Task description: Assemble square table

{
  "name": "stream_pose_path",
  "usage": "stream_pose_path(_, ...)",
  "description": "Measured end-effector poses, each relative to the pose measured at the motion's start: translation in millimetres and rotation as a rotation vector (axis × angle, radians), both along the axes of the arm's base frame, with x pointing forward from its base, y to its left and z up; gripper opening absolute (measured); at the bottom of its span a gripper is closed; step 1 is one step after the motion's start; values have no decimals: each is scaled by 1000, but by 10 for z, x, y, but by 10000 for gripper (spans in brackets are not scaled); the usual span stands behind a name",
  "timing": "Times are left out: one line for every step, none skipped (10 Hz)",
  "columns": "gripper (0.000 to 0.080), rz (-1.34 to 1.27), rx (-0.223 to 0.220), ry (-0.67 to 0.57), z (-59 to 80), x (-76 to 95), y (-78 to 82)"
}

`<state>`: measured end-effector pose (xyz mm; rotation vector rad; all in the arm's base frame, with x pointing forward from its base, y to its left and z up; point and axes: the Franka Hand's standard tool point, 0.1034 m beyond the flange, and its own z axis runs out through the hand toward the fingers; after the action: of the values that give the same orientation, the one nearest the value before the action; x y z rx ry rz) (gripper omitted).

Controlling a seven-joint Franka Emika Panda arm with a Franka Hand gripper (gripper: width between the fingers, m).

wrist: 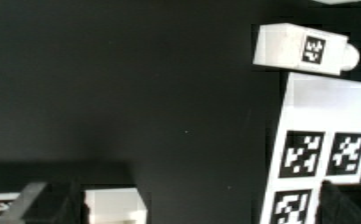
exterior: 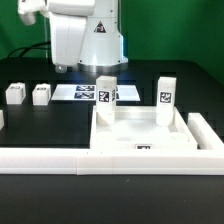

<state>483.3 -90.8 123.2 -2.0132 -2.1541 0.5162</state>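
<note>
The white square table top [exterior: 142, 137] lies at the exterior view's right. Two tagged legs stand upright at its far corners [exterior: 106, 90] [exterior: 166, 94]. Two loose legs [exterior: 14, 95] [exterior: 41, 94] lie on the black table at the left. My gripper [wrist: 195, 212] is open and empty, high above the table, with dark fingers [wrist: 35, 203] at the edges of the wrist view. That view shows one tagged leg [wrist: 305, 49] beyond the end of the marker board [wrist: 323, 140]. A white blocky shape [wrist: 116, 205] shows far below between the fingers; I cannot tell what it is.
The marker board [exterior: 84, 92] lies between the loose legs and the table top. A long white low rail [exterior: 60, 160] runs along the front and up the right side [exterior: 207, 133]. The robot base [exterior: 85, 40] stands behind, and part of the arm [exterior: 32, 12] hangs at the top left.
</note>
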Motion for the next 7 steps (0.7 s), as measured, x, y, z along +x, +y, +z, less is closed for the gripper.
stream_pose_path(649,-105,-22,-25,-9,-27,-38)
stream_pose_path(649,-291,-49,-84,-24,-217,-290)
stream_pose_path(649,-459,-96,-140,-42,-424,-486)
stream_pose_path(649,-648,-147,-195,-98,-639,-578)
stream_pose_path(649,-782,-186,-221,-172,-776,-589)
stream_pose_path(649,-851,-171,-186,-240,-826,-586)
stream_pose_path(649,-912,-187,-193,-245,-793,-589)
